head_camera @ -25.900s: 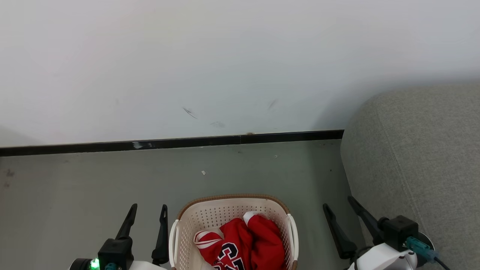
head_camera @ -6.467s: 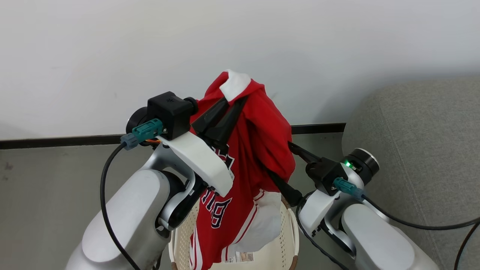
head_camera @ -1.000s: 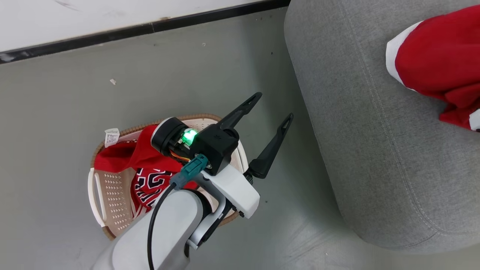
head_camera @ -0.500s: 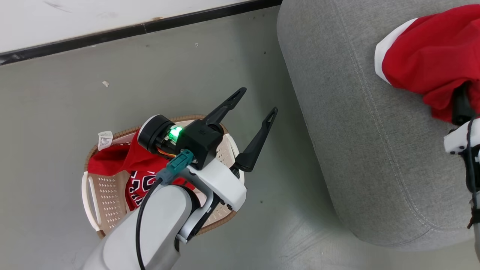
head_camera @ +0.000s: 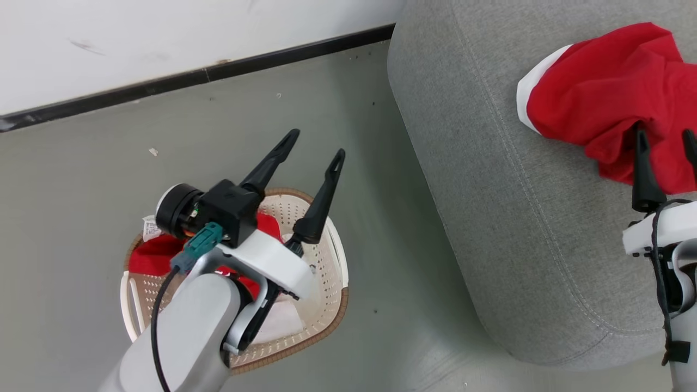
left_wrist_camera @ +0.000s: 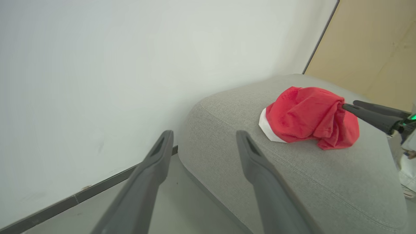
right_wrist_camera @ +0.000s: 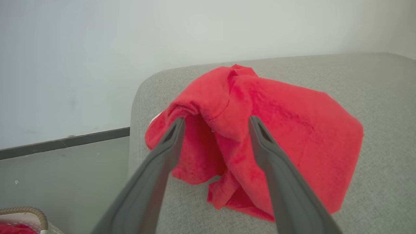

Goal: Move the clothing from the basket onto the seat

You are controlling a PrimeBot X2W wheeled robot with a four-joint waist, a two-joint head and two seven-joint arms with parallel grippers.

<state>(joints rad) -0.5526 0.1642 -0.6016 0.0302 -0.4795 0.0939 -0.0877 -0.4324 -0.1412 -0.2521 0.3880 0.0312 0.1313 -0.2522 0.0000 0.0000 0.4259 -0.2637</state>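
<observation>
One red garment with white trim [head_camera: 599,103] lies bunched on the grey seat [head_camera: 490,190]. My right gripper [head_camera: 665,136] stands open at its near edge. In the right wrist view the right gripper [right_wrist_camera: 216,119] has a loose fold of the red garment [right_wrist_camera: 292,123] rising between its spread fingers. More red clothing [head_camera: 150,258] lies in the cream basket [head_camera: 326,321] on the floor, largely hidden by my left arm. My left gripper [head_camera: 317,142] is open and empty above the basket's far rim. In the left wrist view the left gripper [left_wrist_camera: 204,133] points toward the seat [left_wrist_camera: 292,169] and the garment [left_wrist_camera: 308,117].
Grey floor lies between the basket and the seat. A white wall with a black baseboard [head_camera: 218,71] runs behind both. A pale wooden panel [left_wrist_camera: 373,48] stands beyond the seat. The basket's rim [right_wrist_camera: 26,211] shows at the right wrist view's lower left.
The right gripper is still open, and the red garment still rests on the seat. The left gripper has swung back over the basket. The head camera has shifted.
</observation>
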